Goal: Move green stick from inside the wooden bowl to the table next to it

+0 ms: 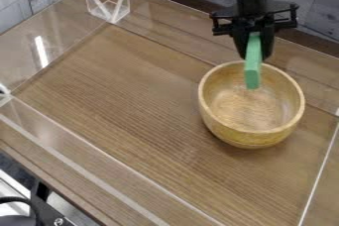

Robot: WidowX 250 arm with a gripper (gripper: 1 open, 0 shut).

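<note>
The green stick (252,63) hangs upright from my gripper (252,40), which is shut on its upper end. Its lower end dangles just above the far rim of the wooden bowl (251,107), over the pale interior. The bowl sits on the brown wood-grain table (133,91) at the right side. My black arm comes down from the top of the view, pointing steeply downward. Nothing else lies in the bowl.
Low clear plastic walls (54,42) edge the table on all sides. A folded clear plastic piece (106,4) stands at the far left corner. A broad stretch of bare tabletop lies left of the bowl.
</note>
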